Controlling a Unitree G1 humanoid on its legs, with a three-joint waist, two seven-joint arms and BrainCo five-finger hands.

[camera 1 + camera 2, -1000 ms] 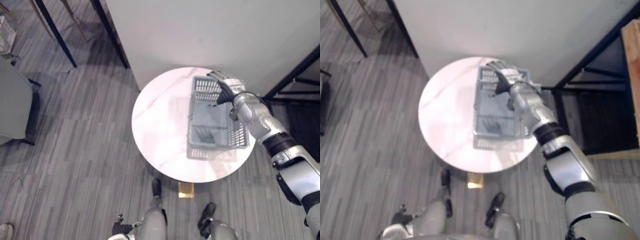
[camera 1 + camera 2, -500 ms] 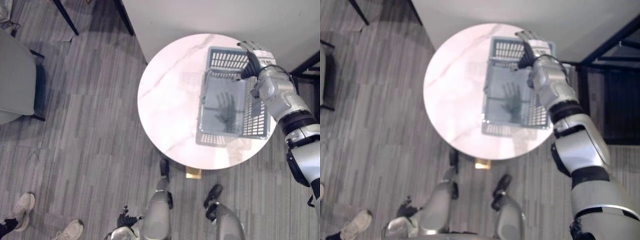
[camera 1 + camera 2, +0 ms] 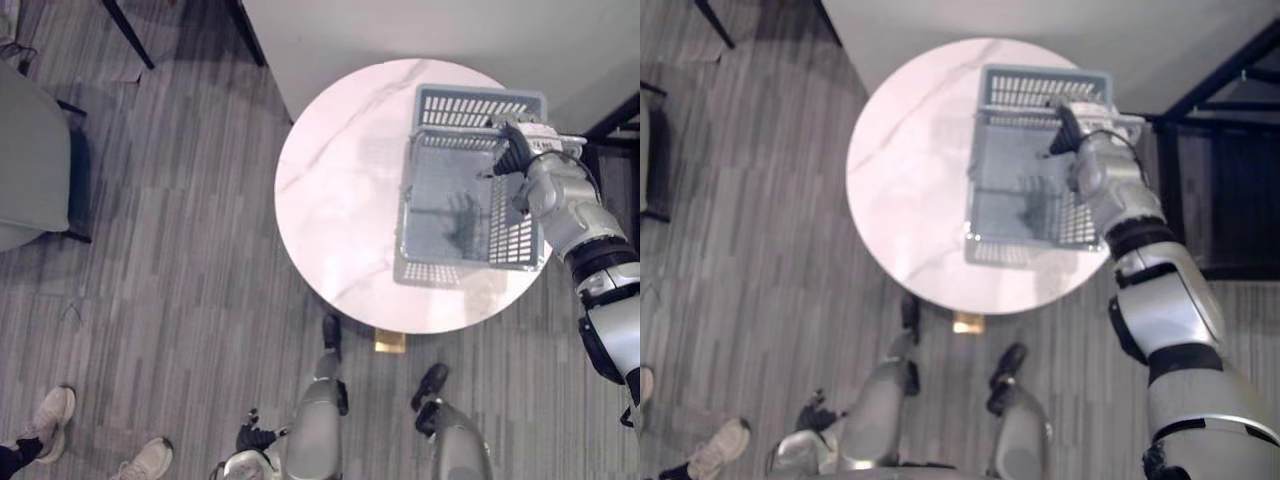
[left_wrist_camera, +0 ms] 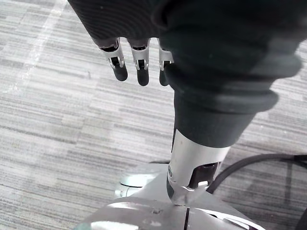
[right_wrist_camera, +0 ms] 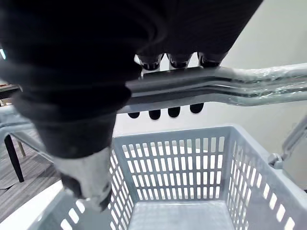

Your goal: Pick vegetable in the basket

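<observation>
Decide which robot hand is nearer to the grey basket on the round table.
Right. The right robot hand is at the handles of the basket; the left robot hand hangs low over the floor, off the table.

A round white marble tabletop [image 3: 340, 190] with faint grey veins stands on a floor [image 3: 180, 260] of grey wood-grain planks. A small brass-coloured base piece [image 3: 389, 342] shows under its near edge. Past its far edge rises a plain white wall [image 3: 420, 30]. Off the far left, thin dark furniture legs [image 3: 130, 35] cross the floor, and a grey upholstered seat [image 3: 30, 140] sits well beyond the left edge. A black metal frame [image 3: 1220, 72] stands off the right edge. A person's pale shoes [image 3: 45, 412] rest on the floor, near left. The light is even and soft.
</observation>
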